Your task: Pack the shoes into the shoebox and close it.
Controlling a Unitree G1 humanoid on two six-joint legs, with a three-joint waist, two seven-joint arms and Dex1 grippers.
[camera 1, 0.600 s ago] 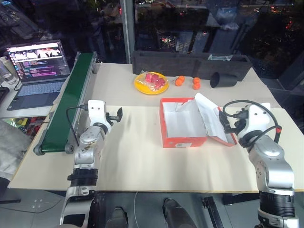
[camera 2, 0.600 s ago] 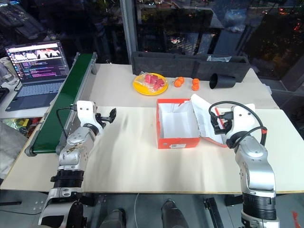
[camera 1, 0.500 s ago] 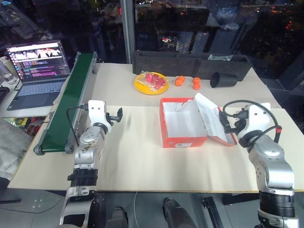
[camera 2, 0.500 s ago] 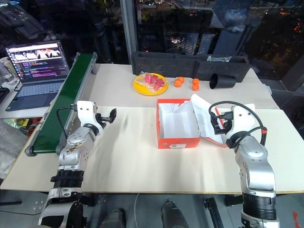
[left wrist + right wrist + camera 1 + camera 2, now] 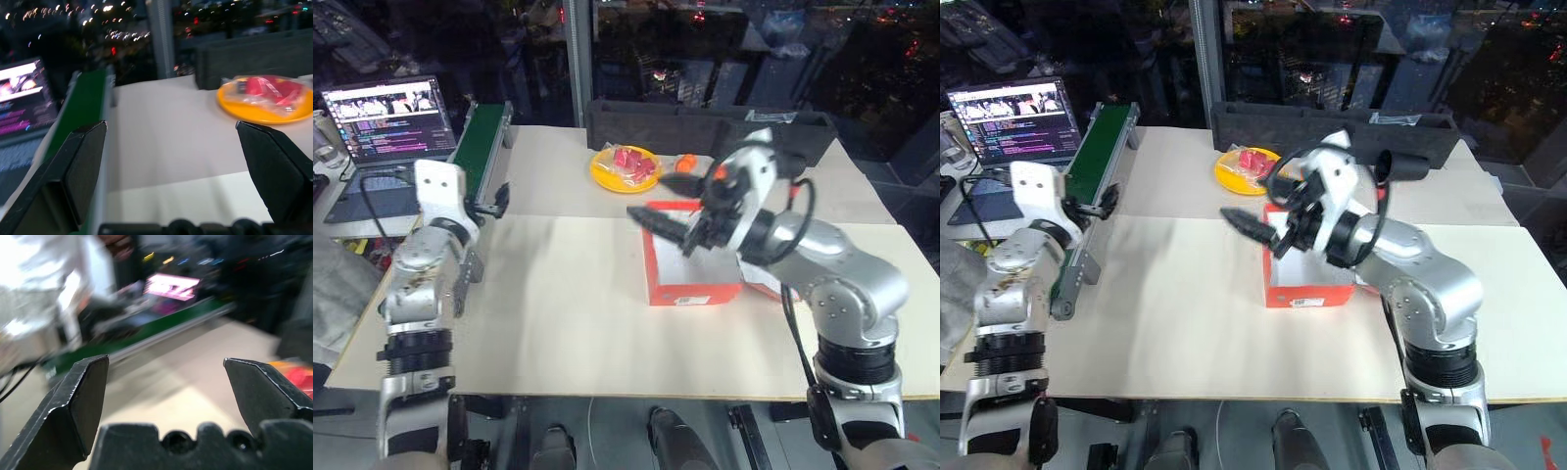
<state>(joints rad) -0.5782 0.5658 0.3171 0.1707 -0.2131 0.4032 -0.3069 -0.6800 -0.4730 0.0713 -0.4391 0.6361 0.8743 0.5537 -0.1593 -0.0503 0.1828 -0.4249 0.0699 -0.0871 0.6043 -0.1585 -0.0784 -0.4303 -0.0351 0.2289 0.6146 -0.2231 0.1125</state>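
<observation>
shoebox (image 5: 690,264) sits open on the desk (image 5: 568,323), white inside, no shoes in it, probably waiting to be loaded. right gripper (image 5: 658,221) hangs raised over the box's left edge, fingers spread and released, nothing between them; box lies just below and behind the tips. left gripper (image 5: 176,161) is lifted well apart on the far left by the green conveyor (image 5: 480,137), fingers wide and empty, facing the yellow plate (image 5: 266,105). packing looks not yet begun.
</observation>
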